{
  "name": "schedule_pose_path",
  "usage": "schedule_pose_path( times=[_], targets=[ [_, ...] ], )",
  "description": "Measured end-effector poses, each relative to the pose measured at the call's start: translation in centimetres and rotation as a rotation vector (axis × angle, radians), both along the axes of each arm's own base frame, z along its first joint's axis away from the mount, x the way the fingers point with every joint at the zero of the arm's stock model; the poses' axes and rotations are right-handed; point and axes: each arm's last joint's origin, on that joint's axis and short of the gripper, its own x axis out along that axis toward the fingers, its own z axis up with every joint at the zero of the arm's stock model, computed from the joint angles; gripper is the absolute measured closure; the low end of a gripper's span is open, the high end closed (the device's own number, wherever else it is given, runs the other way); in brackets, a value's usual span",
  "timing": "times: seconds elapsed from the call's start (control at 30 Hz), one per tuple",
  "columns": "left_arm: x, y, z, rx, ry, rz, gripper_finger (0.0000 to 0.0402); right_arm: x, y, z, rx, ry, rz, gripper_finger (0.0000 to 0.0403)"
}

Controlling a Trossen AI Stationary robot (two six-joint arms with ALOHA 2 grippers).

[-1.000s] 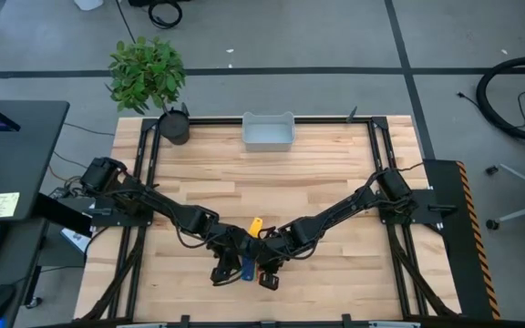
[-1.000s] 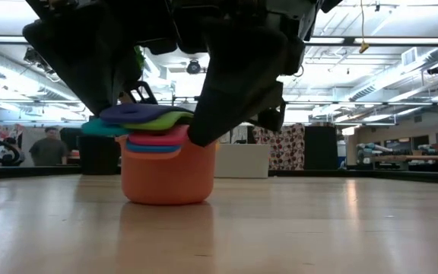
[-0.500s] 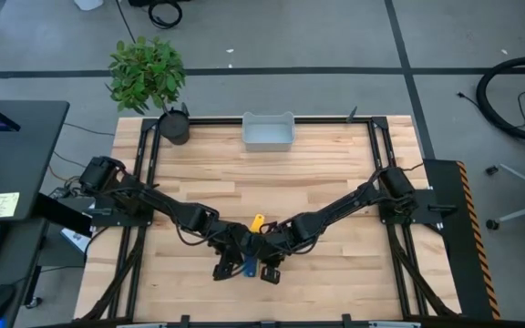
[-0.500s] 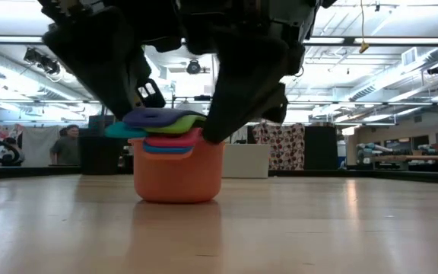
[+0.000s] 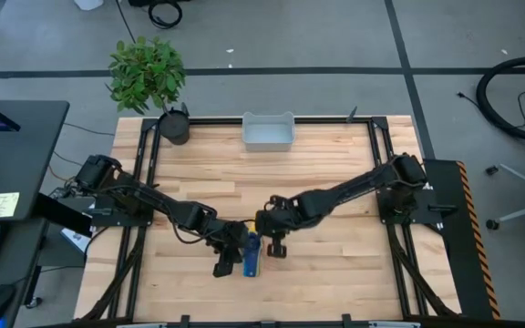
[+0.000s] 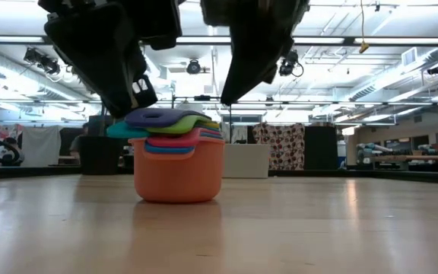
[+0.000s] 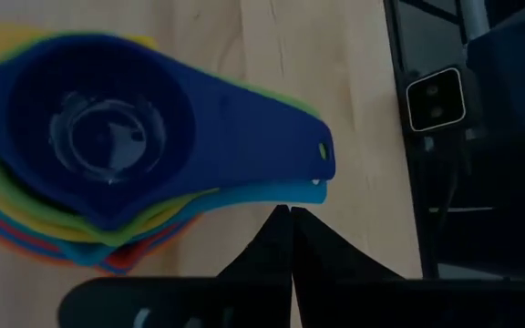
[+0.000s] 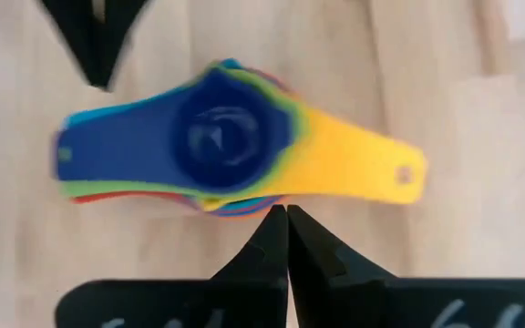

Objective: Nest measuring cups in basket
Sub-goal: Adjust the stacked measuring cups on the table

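The measuring cups [image 5: 252, 257] sit nested in one stack on the wood near the table's near edge. The orange cup [image 6: 179, 175] is at the bottom and the blue cup [image 7: 108, 137] on top. Blue handles point one way and the yellow handle [image 8: 363, 169] the other. My left gripper [image 7: 290, 211] is shut and low beside the blue handles, on the stack's left. My right gripper [image 8: 286, 211] is shut and hangs above the stack [image 6: 238, 84], clear of it. The pale basket [image 5: 268, 144] stands far off at the far edge, with no cups in it. My left gripper points its shut tips [image 6: 137, 95] down at the free ends of the blue and light blue handles [image 7: 310, 187]. I cannot tell whether they touch the handles. The stack stands upright on the table on the orange cup's base.
A dark round plant pot [image 5: 174, 128] with a leafy plant stands at the far left corner. Bare wood lies between the stack and the basket. Black rails [image 5: 381, 173] run along the table's sides. In the low view the basket [image 6: 242, 160] shows behind the stack.
The stack slid a little toward the table's right, then stopped. My right gripper, which was down against the stack's right side, rose clear of it and moved toward the far edge. My left gripper stayed low at the handles.
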Motion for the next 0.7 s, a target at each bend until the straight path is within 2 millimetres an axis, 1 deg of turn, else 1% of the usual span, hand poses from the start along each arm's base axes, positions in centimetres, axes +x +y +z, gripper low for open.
schedule_pose_path(
  times=[0.17,0.33,0.5,0.6,0.7],
  targets=[
    [-0.3,-0.1,-0.2,-0.024,0.05,0.043,0.0402,0.8,-3.7,0.1,-0.081,-0.005,0.052,0.0401],
    [-0.8,-0.5,-0.5,-0.018,0.123,0.096,0.0402,1.5,-6.5,0.1,-0.082,-0.035,0.178,0.0401],
    [-0.9,-0.6,-0.5,-0.033,0.137,0.145,0.0401,1.9,-8.8,0.3,-0.071,-0.086,0.306,0.0401],
    [-0.6,-0.6,-0.6,-0.045,0.123,0.184,0.0402,2.1,-10.0,0.4,-0.049,-0.121,0.368,0.0401],
    [-0.1,-0.7,-1.0,-0.066,0.113,0.208,0.0401,2.4,-10.7,0.0,0.0,-0.146,0.421,0.0401]
  ],
)
